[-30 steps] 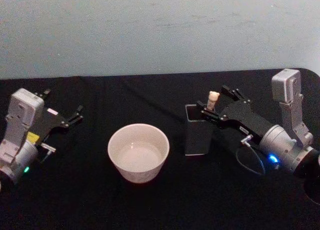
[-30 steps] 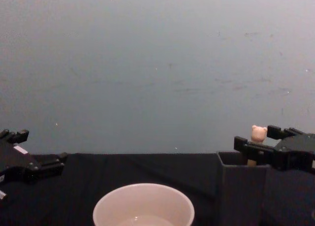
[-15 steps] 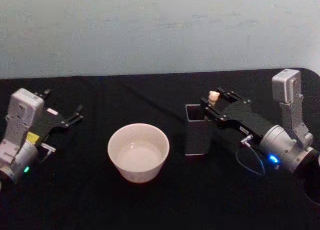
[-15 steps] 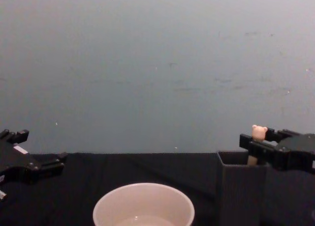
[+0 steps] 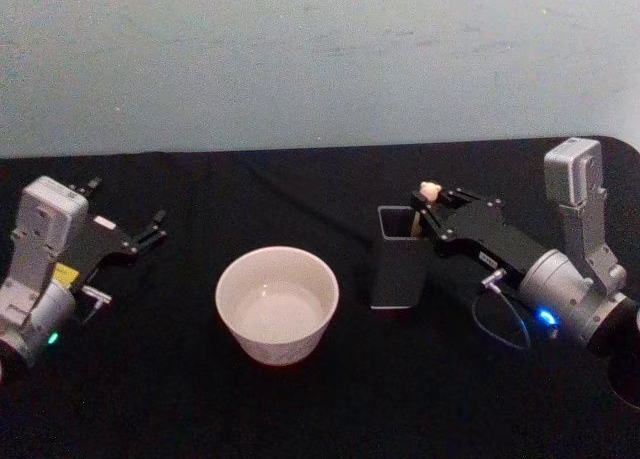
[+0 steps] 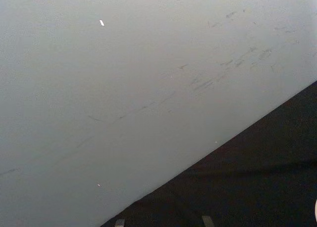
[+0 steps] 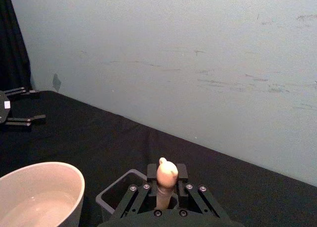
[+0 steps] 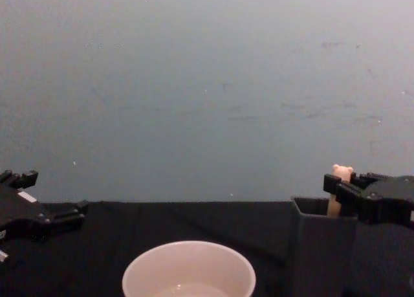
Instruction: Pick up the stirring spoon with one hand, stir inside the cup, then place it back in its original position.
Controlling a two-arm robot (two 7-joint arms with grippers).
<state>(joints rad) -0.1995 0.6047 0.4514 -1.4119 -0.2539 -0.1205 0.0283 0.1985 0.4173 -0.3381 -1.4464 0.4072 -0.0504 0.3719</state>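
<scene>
Right hand (image 5: 427, 201), level above holder (image 5: 400, 274), clamps stirring spoon (image 7: 167, 173); left hand (image 5: 125, 202) parked, spread

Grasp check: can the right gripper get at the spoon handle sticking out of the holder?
Probably yes: the right gripper seems clamped on the stirring spoon, at its handle above the dark holder; nothing blocks it.

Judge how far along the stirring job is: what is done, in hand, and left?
Done: the right hand is shut on the spoon, gripping its handle. In hand: the lift; the spoon still stands in the holder. Left: carry it to the cup, stir, return it. The left hand is parked, open, on the left of the table.
</scene>
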